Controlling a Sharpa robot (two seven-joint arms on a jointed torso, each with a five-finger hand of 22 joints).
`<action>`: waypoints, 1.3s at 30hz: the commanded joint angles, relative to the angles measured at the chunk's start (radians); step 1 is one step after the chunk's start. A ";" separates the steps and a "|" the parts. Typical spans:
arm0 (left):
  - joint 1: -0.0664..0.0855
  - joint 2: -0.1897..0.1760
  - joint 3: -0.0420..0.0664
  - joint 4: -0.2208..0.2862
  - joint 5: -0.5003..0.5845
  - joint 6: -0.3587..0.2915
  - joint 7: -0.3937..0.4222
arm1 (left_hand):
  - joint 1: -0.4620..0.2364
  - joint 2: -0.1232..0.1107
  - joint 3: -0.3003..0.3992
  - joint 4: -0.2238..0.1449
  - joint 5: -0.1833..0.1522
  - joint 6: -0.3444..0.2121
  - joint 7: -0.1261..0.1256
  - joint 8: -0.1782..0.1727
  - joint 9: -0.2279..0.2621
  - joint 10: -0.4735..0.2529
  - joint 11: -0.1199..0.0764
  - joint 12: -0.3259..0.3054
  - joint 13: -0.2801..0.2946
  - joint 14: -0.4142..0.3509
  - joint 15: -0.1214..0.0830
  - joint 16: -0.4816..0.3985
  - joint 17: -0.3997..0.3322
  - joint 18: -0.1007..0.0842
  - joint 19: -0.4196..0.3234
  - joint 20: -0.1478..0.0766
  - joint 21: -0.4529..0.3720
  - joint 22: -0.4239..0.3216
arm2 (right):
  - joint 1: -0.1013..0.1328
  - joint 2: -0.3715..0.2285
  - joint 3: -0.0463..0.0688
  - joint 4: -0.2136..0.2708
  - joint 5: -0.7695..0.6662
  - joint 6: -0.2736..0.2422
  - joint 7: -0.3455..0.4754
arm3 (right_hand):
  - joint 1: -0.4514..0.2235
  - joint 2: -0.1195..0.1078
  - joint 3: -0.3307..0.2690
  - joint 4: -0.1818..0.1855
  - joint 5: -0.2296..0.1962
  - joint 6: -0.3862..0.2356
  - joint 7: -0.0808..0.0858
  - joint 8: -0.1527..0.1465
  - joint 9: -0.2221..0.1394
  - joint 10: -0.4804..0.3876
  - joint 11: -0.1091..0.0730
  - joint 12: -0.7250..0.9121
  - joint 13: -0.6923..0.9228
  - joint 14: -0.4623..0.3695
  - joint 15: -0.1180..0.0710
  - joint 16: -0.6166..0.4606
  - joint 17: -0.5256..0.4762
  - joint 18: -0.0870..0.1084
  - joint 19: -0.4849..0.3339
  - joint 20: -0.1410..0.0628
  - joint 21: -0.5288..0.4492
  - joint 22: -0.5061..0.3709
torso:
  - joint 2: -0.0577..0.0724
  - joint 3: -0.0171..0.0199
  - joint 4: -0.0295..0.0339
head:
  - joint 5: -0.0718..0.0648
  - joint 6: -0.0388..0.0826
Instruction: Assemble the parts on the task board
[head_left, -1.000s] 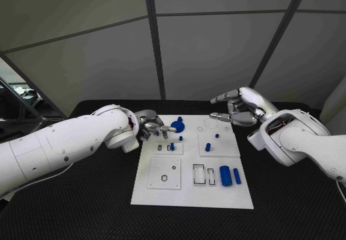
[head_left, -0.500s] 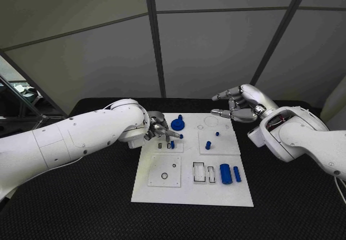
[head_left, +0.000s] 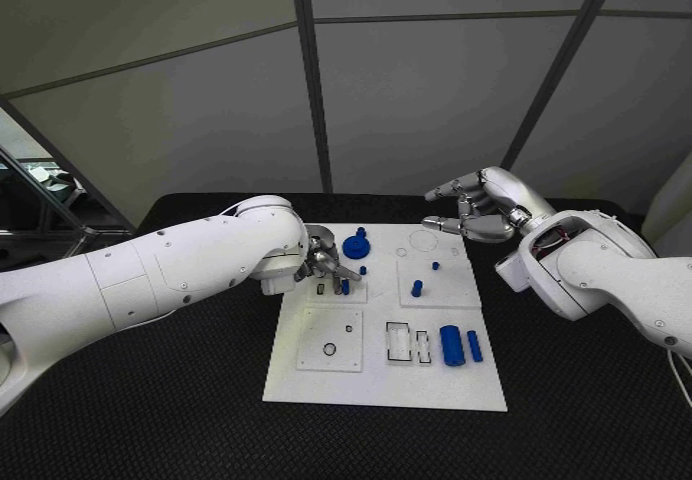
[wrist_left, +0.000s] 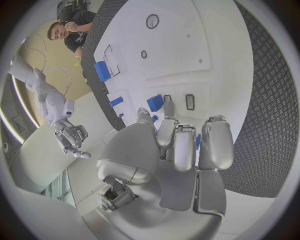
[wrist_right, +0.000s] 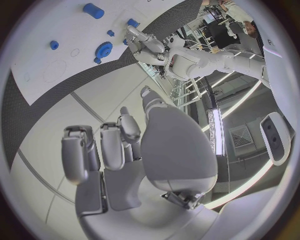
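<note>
My left hand (head_left: 323, 262) sits low over the board's (head_left: 378, 390) upper left block, at about ten o'clock from the board's middle. Its fingers (wrist_left: 185, 150) are curled in close together, their tips down by a small blue peg (head_left: 345, 289) that stands in the slot there; in the left wrist view a sliver of blue shows between two fingers, but I cannot tell whether I am gripping that peg or only touching it. Just past the hand, toward twelve o'clock, stands the blue disc (head_left: 356, 249) with its knob. A small blue stud (head_left: 361, 272) stands just right of the hand. On the right block a peg (head_left: 415, 292) stands upright, with a smaller stud (head_left: 434, 268) near it. At about four o'clock two blue cylinders (head_left: 453, 349) lie side by side, next to the empty rectangular slots (head_left: 398, 343). My right hand (head_left: 482, 207) hangs in the air beyond the board's upper right corner, at about one o'clock, well off the surface, fingers loosely bent and apart, holding nothing.
</note>
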 joint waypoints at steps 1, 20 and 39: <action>0.002 0.004 0.000 0.001 -0.013 0.028 -0.016 | 0.008 0.002 0.003 0.002 0.009 0.001 -0.005 -0.002 0.007 0.009 -0.002 0.004 0.023 0.073 0.005 0.005 0.129 0.001 0.009 -0.001 0.007 0.004 | 0.002 0.003 0.001 -0.002 0.003 0.013 -0.004 | 0.011 0.003 0.006 0.002 0.005 0.004 0.000 0.001 0.001 -0.004 0.000 -0.006 -0.001 0.042 -0.004 -0.004 -0.001 0.000 0.069 0.000 -0.005 0.209 | 0.000 -0.0010 0.0007 | 0.000 -0.002; 0.002 0.003 -0.001 0.013 -0.014 0.012 -0.011 | 0.030 -0.002 0.012 -0.005 0.095 0.007 -0.018 0.022 0.129 0.031 -0.013 0.027 0.065 0.078 -0.003 0.019 0.151 -0.005 0.020 -0.008 0.028 0.044 | 0.002 0.016 0.001 -0.021 0.003 0.027 -0.012 | 0.011 0.005 0.007 0.002 0.006 0.006 0.000 0.001 0.001 -0.004 -0.001 -0.006 -0.002 0.041 -0.004 -0.005 -0.001 0.001 0.069 -0.001 -0.006 0.207 | -0.001 -0.0007 0.0009 | 0.004 -0.010; 0.002 -0.001 0.000 0.026 -0.010 0.009 -0.006 | 0.165 0.025 0.078 -0.094 0.336 -0.012 -0.038 0.011 0.246 0.032 -0.030 0.008 0.076 0.079 -0.018 0.019 0.155 -0.006 0.020 -0.022 0.032 0.060 | 0.002 0.024 0.001 -0.039 0.003 0.051 -0.018 | 0.010 0.007 0.008 0.002 0.006 0.008 0.000 0.002 0.001 -0.004 -0.001 -0.007 -0.002 0.041 -0.004 -0.006 -0.003 0.002 0.067 -0.001 -0.009 0.204 | 0.000 -0.0005 0.0007 | 0.006 -0.016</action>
